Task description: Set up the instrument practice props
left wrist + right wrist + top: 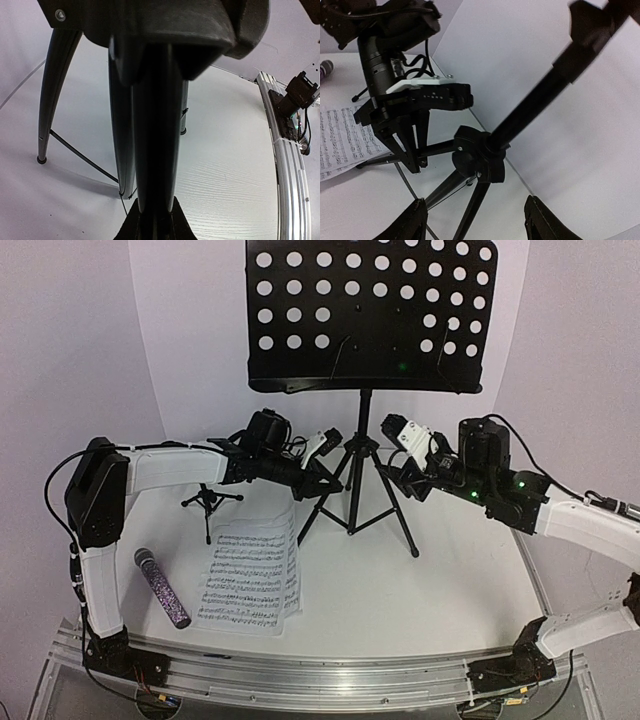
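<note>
Black music stand (370,315) top cropped; left pincer (155,225) clamps its leg, right pincer (477,215) gapes empty.

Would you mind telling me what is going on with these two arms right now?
The black music stand is upright at the back of the table. The left gripper has its jaws shut on one stand leg; the right gripper hangs open by the leg hub, holding nothing. The sheet music and purple microphone lie on the table by the small mic stand, untouched.
</note>
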Robot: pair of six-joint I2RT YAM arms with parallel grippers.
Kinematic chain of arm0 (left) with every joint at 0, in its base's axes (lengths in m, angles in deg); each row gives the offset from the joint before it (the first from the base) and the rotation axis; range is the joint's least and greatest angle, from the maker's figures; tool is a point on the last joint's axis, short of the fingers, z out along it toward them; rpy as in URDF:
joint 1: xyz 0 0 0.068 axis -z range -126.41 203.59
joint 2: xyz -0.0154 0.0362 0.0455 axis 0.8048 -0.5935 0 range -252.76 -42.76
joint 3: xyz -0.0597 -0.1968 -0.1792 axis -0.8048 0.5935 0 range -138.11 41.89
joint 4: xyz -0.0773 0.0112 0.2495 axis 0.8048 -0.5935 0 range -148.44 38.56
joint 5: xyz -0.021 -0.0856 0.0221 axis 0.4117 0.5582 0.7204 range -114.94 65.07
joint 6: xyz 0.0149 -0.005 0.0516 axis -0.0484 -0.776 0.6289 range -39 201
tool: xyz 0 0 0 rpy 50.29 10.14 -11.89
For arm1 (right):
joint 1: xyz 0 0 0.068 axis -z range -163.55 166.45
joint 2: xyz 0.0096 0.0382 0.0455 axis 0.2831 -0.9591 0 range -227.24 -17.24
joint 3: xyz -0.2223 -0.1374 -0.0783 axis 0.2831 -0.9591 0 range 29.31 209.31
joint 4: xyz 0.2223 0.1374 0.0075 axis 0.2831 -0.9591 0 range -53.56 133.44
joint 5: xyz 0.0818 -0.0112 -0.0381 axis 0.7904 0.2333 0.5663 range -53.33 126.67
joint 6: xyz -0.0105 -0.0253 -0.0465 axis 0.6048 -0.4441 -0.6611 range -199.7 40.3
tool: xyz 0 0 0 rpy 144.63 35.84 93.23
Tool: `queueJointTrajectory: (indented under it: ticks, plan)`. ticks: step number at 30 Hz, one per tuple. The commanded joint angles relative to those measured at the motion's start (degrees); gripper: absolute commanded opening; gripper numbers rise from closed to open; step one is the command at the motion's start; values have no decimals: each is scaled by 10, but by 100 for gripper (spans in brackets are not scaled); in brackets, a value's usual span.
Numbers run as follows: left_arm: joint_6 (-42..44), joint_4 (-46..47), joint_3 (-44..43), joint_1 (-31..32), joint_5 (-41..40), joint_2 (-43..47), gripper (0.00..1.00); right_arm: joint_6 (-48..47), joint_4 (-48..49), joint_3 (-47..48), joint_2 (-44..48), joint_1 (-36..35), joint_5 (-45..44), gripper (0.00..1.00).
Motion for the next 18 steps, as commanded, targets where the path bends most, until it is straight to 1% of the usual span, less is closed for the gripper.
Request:
queueJointTrajectory:
  ticks: [1,4,7,10,12,14,15,16,18]
  plan:
    - [-12,-74,10,-2,5,-4,0,-151,54,10,-5,-66,-79,61]
    - [-16,-74,12,-2,7,-6,0,-224,82,23,-34,-69,-103,56]
    - [-21,-70,18,-1,13,-4,0,-290,88,29,-67,-69,-114,56]
    - [-26,-67,22,-2,18,-3,0,-319,93,37,-92,-69,-120,55]
    - [-26,-65,23,-2,21,-2,0,-340,124,39,-109,-69,-139,53]
    - [-26,-64,24,-2,25,-2,0,-361,169,38,-124,-69,-156,50]
    - [-26,-62,24,-2,29,-1,0,-372,186,36,-128,-69,-159,46]
    - [-26,-61,25,-2,30,-1,0,-379,194,35,-130,-69,-160,43]
    - [-26,-56,27,-2,32,-1,0,-386,200,34,-130,-70,-165,41]
